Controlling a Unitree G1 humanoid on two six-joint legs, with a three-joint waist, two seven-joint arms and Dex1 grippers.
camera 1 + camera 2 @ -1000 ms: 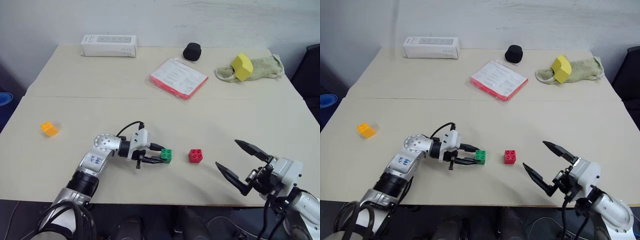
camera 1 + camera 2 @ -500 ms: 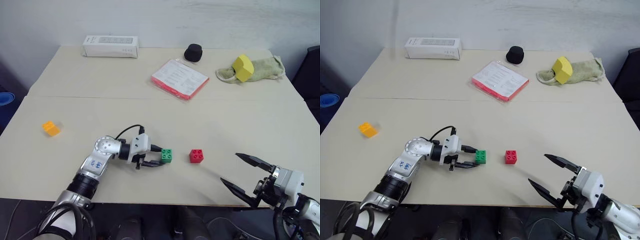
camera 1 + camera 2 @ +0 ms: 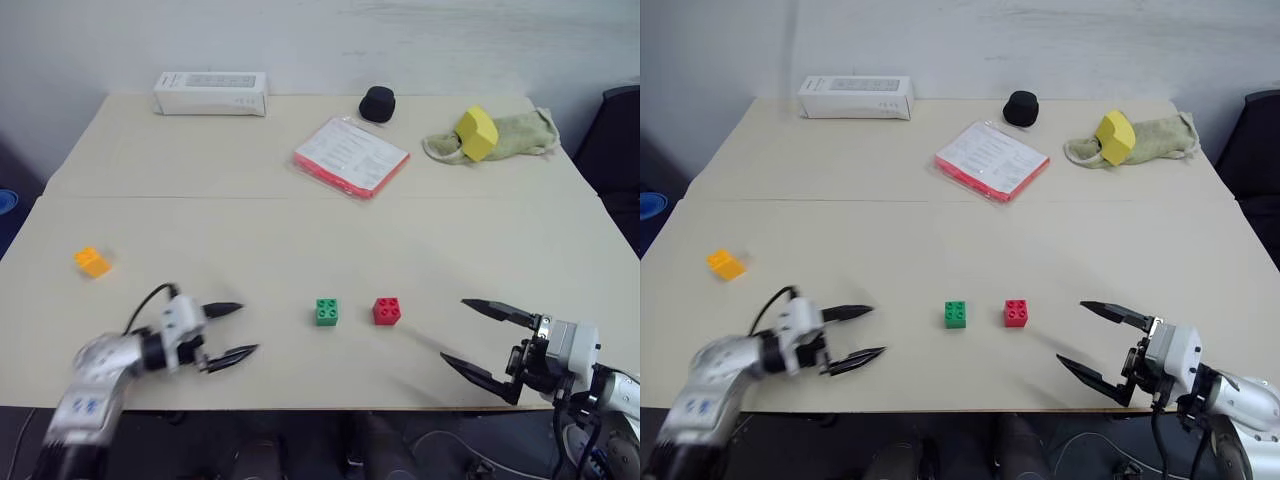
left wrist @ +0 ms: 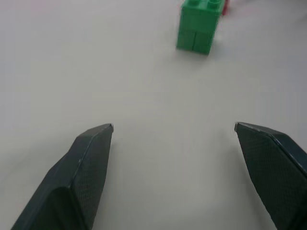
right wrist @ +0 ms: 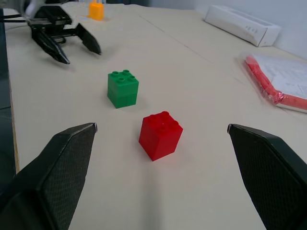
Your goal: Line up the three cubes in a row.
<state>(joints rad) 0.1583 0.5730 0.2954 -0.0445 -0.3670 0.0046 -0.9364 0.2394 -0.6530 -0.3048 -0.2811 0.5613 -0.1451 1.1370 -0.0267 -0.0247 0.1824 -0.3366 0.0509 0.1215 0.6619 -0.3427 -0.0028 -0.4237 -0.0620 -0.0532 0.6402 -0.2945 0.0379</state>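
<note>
The green cube [image 3: 327, 312] and red cube [image 3: 387, 311] sit side by side near the front of the table [image 3: 300, 230], close but apart; the orange-yellow cube [image 3: 92, 262] lies well off to the left. A second ago the left gripper [image 3: 232, 331] was clamped on the green cube; now it has let go, pulled back leftward, fingers spread and blurred. The right gripper [image 3: 481, 338] hangs wide apart, empty, near the table's front edge.
</note>
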